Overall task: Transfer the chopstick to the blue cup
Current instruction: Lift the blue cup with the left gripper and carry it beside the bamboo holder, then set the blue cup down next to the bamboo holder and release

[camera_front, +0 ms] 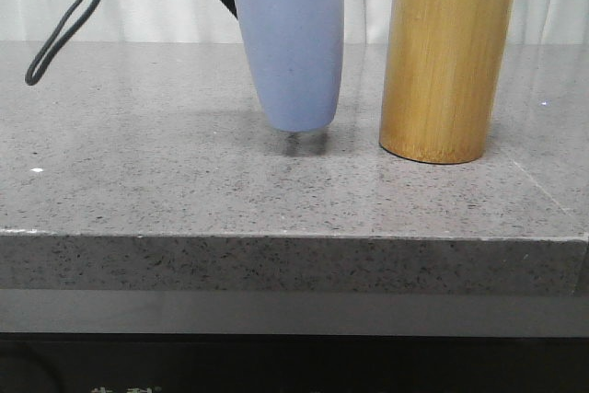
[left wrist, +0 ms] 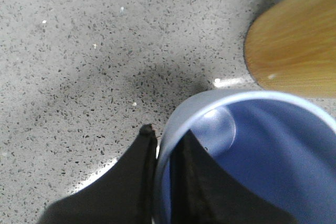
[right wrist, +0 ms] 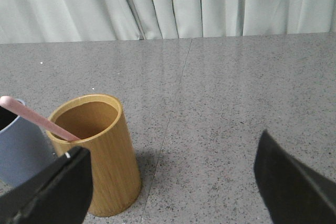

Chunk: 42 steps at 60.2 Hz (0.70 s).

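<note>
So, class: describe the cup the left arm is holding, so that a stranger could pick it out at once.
On the grey speckled stone counter stand two containers. The matte lavender-blue plastic cup is the left one, tilted, its rim pinched by the left tool. Unlike the taller yellow-brown bamboo cylinder, it tapers downward.

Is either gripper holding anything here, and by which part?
The left gripper grips the blue cup by its rim, one finger inside and one outside. The right gripper is open and holds nothing.
</note>
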Available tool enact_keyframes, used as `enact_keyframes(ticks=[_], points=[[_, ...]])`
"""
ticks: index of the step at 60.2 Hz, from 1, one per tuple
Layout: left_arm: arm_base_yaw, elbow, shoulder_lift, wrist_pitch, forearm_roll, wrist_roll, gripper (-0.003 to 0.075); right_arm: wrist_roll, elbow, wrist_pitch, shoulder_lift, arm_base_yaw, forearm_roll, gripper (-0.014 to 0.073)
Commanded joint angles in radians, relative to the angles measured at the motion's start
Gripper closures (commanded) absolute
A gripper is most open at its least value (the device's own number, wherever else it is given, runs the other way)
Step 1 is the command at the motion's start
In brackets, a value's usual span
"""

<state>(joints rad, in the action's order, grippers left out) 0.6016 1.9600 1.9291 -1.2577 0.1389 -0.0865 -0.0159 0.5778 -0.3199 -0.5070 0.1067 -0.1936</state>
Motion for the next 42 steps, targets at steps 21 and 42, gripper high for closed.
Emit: enact_keyframes(ticks=[21,42], points=[[0.007,0.036,-0.04,-0.011,0.017,0.002,0.0507,-0.005,0.036,0.078,-0.008,-0.002,0.002,-0.0041],[0.007,0.049,-0.135,-0.011,0.025,0.006,0.0508,-0.005,0.036,0.078,-0.008,-0.002,0.002,-0.0041]])
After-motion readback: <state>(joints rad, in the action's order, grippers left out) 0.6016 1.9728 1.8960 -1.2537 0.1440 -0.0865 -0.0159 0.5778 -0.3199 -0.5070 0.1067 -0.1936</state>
